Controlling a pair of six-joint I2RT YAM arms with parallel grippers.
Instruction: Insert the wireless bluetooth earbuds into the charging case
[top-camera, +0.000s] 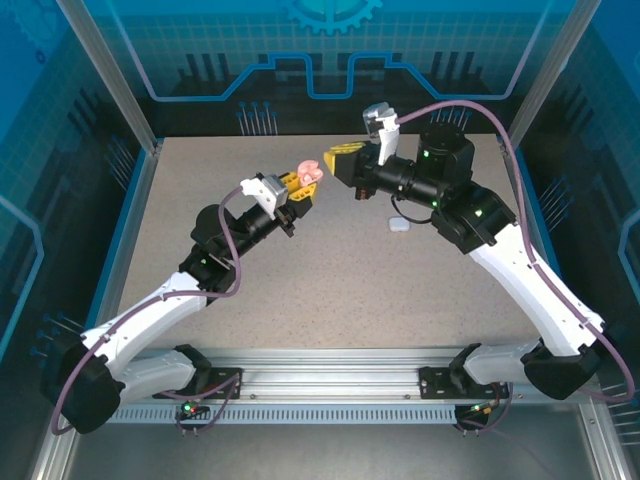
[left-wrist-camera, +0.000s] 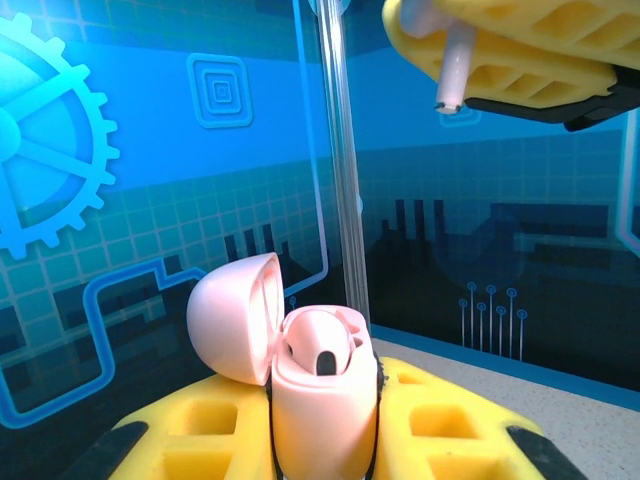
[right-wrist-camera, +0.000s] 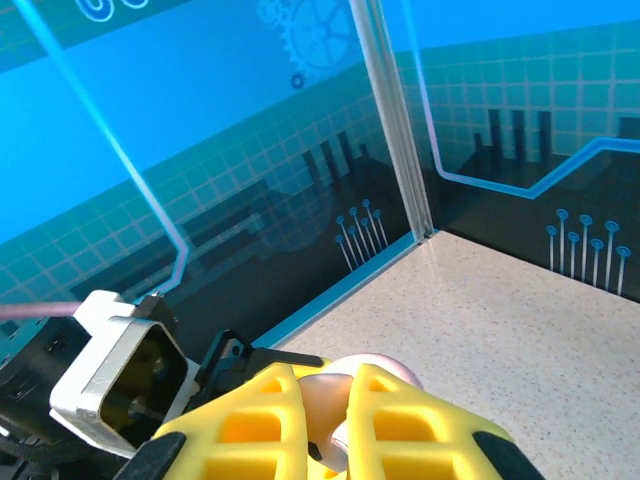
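One earbud (left-wrist-camera: 455, 65) | right hand (right-wrist-camera: 328, 380) | stem pointing toward open case (left-wrist-camera: 322, 400)

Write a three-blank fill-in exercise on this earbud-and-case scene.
The left gripper is shut on a pale pink oval plastic charging case whose lid is ____. The right gripper pinches a small white stemmed ____. A small white piece lies on the speckled beige table beside the ____ arm.
Missing words: open; earbud; right.

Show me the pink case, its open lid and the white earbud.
pink case (left-wrist-camera: 322, 420): left wrist view, front of body.
open lid (left-wrist-camera: 228, 316): left wrist view, outer shell.
white earbud (left-wrist-camera: 454, 66): left wrist view, stem.
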